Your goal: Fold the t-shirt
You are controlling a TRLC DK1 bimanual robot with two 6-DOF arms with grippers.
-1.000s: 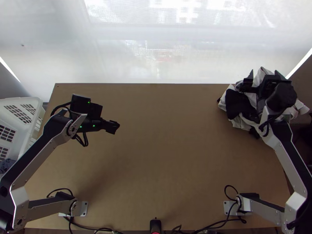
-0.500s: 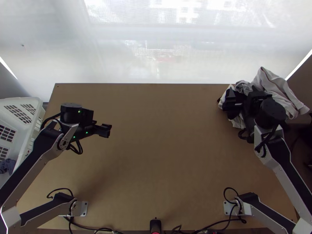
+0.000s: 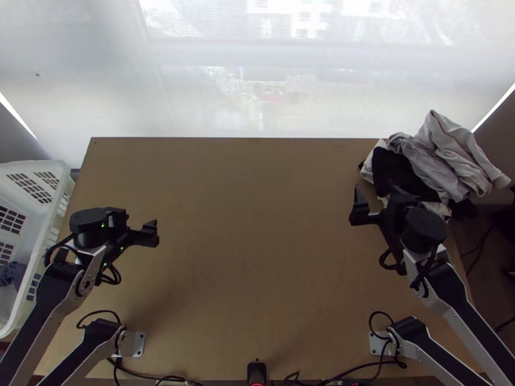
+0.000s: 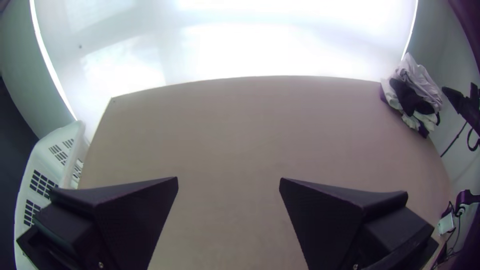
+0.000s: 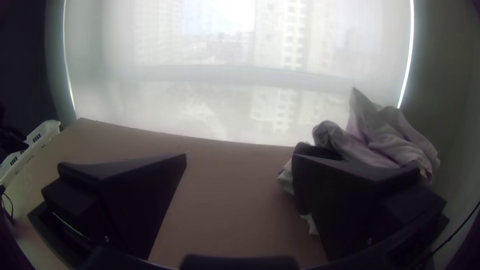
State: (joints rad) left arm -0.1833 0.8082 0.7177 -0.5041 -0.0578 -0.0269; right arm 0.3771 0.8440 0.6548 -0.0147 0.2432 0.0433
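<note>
"What is on the left?"
"A basket [image 3: 59, 168], then the left end effector [image 3: 153, 231], wide, above the counter [image 3: 257, 257]."
"And after?"
"The right end effector [image 3: 376, 190], also wide, near bunched clothes [image 3: 444, 157] at the far right corner. Which is the t-shirt, I cannot tell."

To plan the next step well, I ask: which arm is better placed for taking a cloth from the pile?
Likely the right. The right gripper is open and close to the pile; the left gripper, also open, hangs far across the table.
</note>
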